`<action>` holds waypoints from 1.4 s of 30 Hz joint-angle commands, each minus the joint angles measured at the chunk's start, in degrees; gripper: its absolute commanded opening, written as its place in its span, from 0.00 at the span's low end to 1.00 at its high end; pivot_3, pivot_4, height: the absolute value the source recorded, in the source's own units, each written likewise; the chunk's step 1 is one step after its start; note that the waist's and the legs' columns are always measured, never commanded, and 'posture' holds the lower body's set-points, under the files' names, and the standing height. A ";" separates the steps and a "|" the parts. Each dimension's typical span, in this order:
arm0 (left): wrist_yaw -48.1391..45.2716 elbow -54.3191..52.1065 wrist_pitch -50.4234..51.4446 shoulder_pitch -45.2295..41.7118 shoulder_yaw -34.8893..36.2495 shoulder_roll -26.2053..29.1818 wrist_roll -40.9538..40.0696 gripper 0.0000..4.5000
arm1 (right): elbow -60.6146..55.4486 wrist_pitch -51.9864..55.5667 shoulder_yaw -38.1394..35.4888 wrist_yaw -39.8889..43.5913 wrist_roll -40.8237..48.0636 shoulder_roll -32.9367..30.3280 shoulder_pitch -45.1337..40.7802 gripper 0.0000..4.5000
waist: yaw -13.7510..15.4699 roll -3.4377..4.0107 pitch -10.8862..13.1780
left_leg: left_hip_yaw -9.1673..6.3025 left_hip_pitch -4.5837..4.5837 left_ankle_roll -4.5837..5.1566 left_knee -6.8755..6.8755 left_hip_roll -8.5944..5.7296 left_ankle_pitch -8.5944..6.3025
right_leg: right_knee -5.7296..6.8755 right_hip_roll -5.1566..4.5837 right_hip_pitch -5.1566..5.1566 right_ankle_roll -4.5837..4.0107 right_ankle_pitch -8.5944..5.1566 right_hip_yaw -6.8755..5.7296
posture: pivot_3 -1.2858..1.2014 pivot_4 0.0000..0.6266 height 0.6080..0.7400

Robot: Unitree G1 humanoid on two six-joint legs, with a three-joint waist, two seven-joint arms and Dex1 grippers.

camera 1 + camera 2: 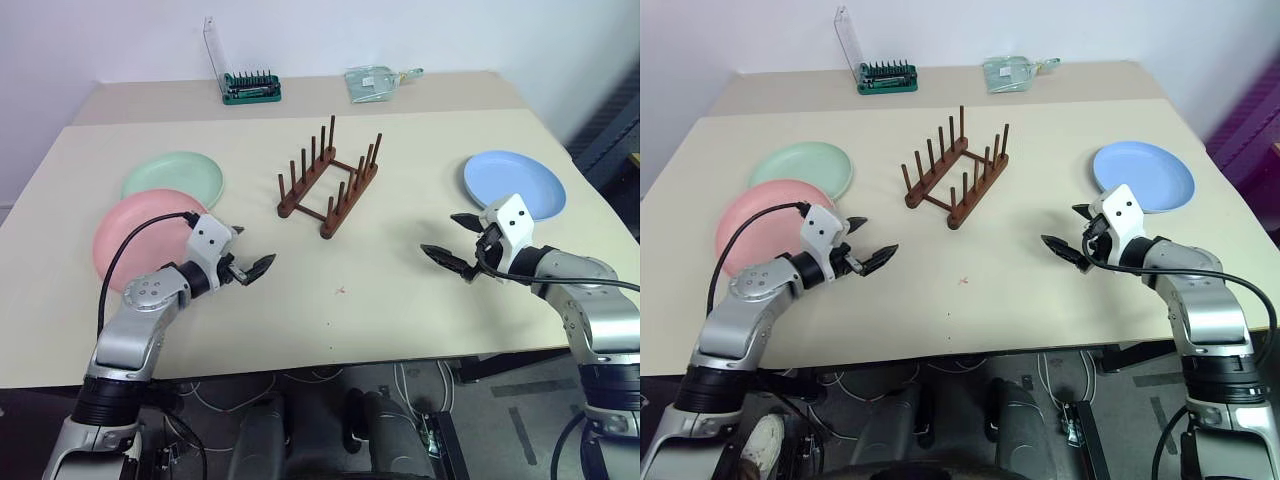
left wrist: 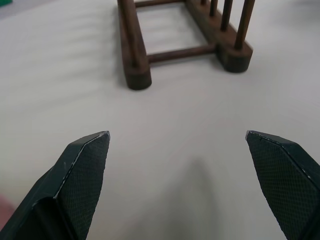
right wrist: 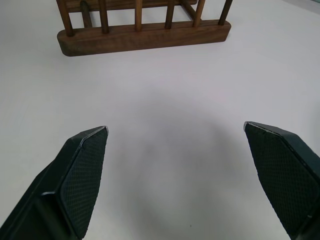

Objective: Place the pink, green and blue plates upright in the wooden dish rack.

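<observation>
Both grippers [image 1: 246,262] [image 1: 456,243] hover spread and empty; wooden dish rack [image 1: 329,178] mid-tabletop awaits the nearest pink plate [image 1: 135,238], likely first.

Three plates, pink [image 1: 135,235], green [image 1: 172,175] and blue [image 1: 514,183]; one wooden dish rack [image 1: 329,180]; one screwdriver bit set [image 1: 250,87].

Small dark wooden peg rack [image 1: 329,184] stands mid-table [image 1: 400,310]. Round pink plate [image 1: 135,240] and round green plate [image 1: 172,176] lie left of it, overlapping, green behind. Round blue plate [image 1: 514,184] lies right. Green screwdriver-bit case [image 1: 250,88] and clear plastic packet [image 1: 374,82] sit at the far edge.
</observation>
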 commanded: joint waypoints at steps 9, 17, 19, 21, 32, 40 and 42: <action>4.51 1.66 3.77 -6.15 -6.85 -5.50 4.85 1.00 | 3.09 -2.98 1.15 0.60 -1.27 -0.16 -4.56 0.99 | 0.47 0.00 0.00 | 0.00 0.00 0.01 0.07 -0.08 0.01 | 0.02 0.02 0.06 0.05 0.03 -0.01 | 0.52 0.24 0.92; 12.52 12.12 9.40 -16.09 -13.68 -19.02 9.10 1.00 | 2.66 -4.59 0.31 -0.41 -2.21 -0.57 -2.38 0.99 | 1.50 -0.02 -0.01 | 0.11 0.00 0.02 0.11 -0.12 0.02 | 0.05 0.05 0.07 0.18 0.11 0.00 | 0.52 0.24 0.92; 14.96 15.92 8.77 -17.39 -14.66 -21.46 11.06 1.00 | 2.16 -4.61 0.10 -0.68 -2.16 -0.65 -1.84 0.99 | 1.49 -0.02 -0.01 | 0.12 0.02 0.03 0.11 -0.12 0.02 | 0.07 0.05 0.09 0.20 0.12 -0.01 | 0.52 0.24 0.92; 16.31 18.90 8.12 -18.13 -15.10 -22.54 12.66 1.00 | 1.09 -4.24 0.04 -1.30 -2.20 -0.55 -1.27 0.99 | 1.47 -0.03 -0.01 | 0.13 0.04 0.03 0.11 -0.13 0.02 | 0.09 0.05 0.09 0.21 0.12 0.00 | 0.52 0.24 0.92; 14.76 32.22 -0.60 -22.24 -14.87 -26.09 13.54 0.81 | -4.88 -1.55 -0.84 -2.90 -1.63 -0.79 2.58 1.00 | 1.60 -0.01 -0.10 | -0.04 0.09 0.02 0.21 -0.13 0.02 | 0.11 0.02 0.21 0.16 0.10 -0.01 | 0.52 0.24 0.92; 13.69 31.56 -2.20 -21.44 -15.00 -24.75 14.86 0.17 | -7.02 -0.67 -0.24 -3.72 -1.50 0.13 3.89 1.00 | 1.48 0.00 -0.10 | -0.05 0.09 0.03 0.20 -0.11 0.02 | 0.12 0.03 0.19 0.16 0.10 -0.01 | 0.52 0.24 0.92; 11.19 30.64 -5.65 -21.03 -16.65 -23.08 16.12 0.17 | -7.58 -0.61 0.34 -3.29 -1.96 -0.43 4.86 1.00 | 1.48 0.01 -0.10 | -0.05 0.09 0.02 0.20 -0.11 0.02 | 0.12 0.03 0.19 0.16 0.10 0.00 | 0.52 0.24 0.92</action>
